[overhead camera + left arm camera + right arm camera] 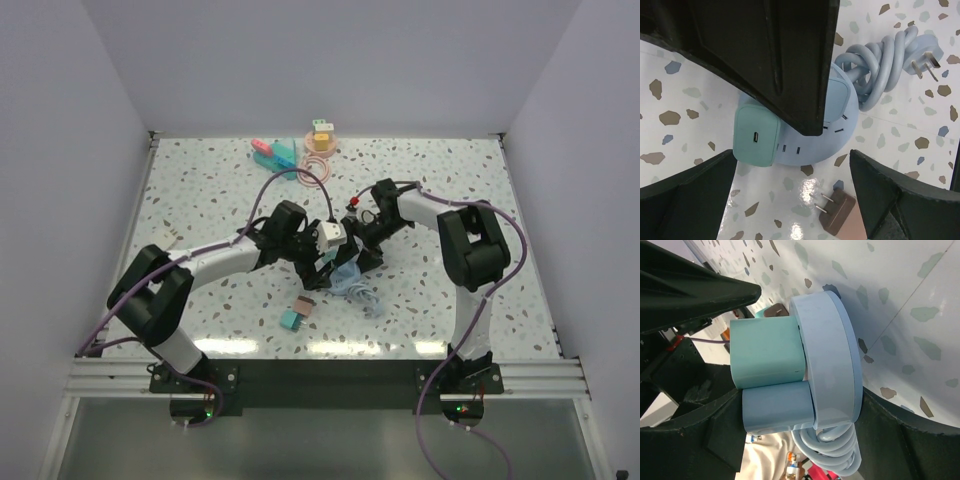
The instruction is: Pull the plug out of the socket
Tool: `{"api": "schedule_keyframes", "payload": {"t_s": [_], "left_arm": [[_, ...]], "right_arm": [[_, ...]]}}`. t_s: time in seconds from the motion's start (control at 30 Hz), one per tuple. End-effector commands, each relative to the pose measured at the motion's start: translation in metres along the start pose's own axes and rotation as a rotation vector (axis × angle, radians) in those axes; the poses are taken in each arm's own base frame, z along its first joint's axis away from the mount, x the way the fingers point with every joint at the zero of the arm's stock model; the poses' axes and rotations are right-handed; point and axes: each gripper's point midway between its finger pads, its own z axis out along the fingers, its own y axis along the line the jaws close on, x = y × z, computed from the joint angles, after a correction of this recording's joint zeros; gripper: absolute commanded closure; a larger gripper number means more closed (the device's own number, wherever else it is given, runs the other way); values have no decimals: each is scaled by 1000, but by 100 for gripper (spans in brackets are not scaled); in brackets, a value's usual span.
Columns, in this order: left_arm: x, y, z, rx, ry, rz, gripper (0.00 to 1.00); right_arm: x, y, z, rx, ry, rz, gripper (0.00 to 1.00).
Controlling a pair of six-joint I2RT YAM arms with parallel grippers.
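Note:
A round light-blue socket (840,127) lies mid-table, also in the top view (347,278). A teal plug (757,135) and a light-blue plug (841,92) sit in its top face. My left gripper (790,200) is open, its fingers (685,200) wide apart just short of the teal plug and touching nothing. In the right wrist view my right gripper (800,415) is clamped across the socket (832,360), one finger against the light-blue plug (775,407), the other against the disc's base. The teal plug (765,352) stands out beside it.
The socket's coiled cord (885,65) ends in a bare plug (925,62). A loose brown-pink plug (837,210) lies near my left fingers, also visible from above (305,305) next to a small teal one (291,321). Teal-pink pieces (275,152) and an orange item (321,138) sit at the back.

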Motion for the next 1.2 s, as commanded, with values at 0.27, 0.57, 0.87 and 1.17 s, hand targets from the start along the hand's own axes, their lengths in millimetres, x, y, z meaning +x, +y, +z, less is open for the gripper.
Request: {"api": "schedule_keyframes", "payload": {"t_s": [0.27,0.57,0.87,1.17], "left_arm": [[-35,16,-4,-31,-102,102,7],[-27,-4,10,106,-107,56,38],[-22,3,2,41,-78,51,100],[-52,38,-38,-96,-121,17,100]], "right_arm": [[12,-31,14,175,16,-75,100],[14,-21,17,129,31,-92,100],[14,-37,20,191,49,-60,100],[23,-83,21,389,63,9,100]]}}
